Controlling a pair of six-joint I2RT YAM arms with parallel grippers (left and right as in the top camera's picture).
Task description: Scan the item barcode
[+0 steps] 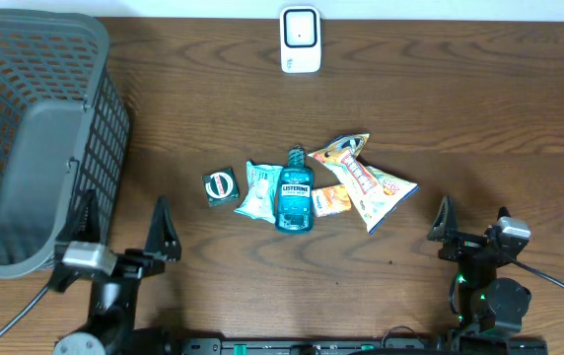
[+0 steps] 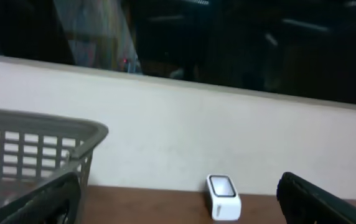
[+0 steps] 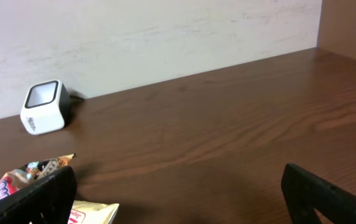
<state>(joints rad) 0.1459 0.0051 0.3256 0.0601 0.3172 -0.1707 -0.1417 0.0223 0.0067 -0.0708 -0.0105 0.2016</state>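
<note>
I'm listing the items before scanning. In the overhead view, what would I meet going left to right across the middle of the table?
grey basket → small dark box → pale green packet → Listerine bottle → small orange packet → red-lettered snack bag

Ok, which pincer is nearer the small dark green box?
Left. The left pincer sits open just below-left of the green box; the right pincer is far to its right, beyond the snack bags.
</note>
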